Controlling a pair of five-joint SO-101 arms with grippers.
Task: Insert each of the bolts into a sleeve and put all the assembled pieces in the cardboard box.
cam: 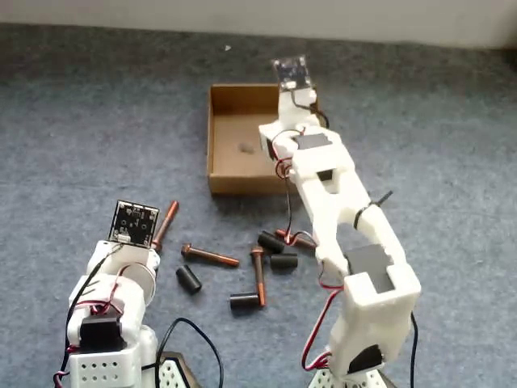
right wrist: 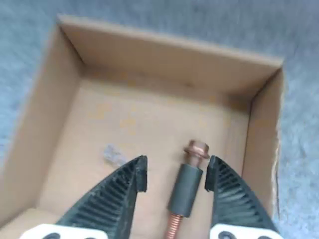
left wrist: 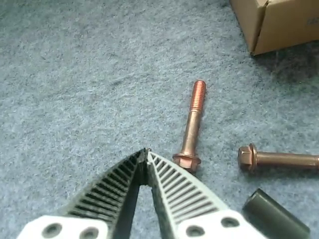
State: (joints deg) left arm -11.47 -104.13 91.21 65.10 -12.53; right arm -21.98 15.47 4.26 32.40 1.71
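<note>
Now, the cardboard box [right wrist: 169, 55] holds one assembled piece [right wrist: 185, 189]: a copper-coloured bolt pushed through a dark sleeve. It lies flat on the box floor close to one side wall, and its threaded end is cut off at the picture's edge. A small grey speck [right wrist: 113, 155] also lies on the floor. The right gripper [right wrist: 177, 172] hangs over the box, its fingers [right wrist: 122, 191] spread to either side of the piece with a gap on each side.

In the high view the right arm [cam: 339, 202] stretches over the box's near corner and hides the piece.

Outside the box, loose parts lie on the grey worktop [cam: 81, 121]. There are three bolts in plain sight [cam: 166, 225] [cam: 208, 255] [cam: 258, 275] and four sleeves [cam: 188, 280] [cam: 245, 301] [cam: 271, 242] [cam: 283, 261]. A copper-coloured stub [cam: 284, 234] at the arm's edge is mostly covered, and I cannot tell whether it is a fourth bolt.

The left gripper [left wrist: 146, 154] sits low over the worktop, its fingers [left wrist: 174, 179] pressed together on nothing, with their tips just beside the head of a loose bolt [left wrist: 192, 124]. Near it, another bolt [left wrist: 274, 159] and a sleeve [left wrist: 271, 219] are cut off by the frame, as is a corner of the box [left wrist: 279, 25].
</note>
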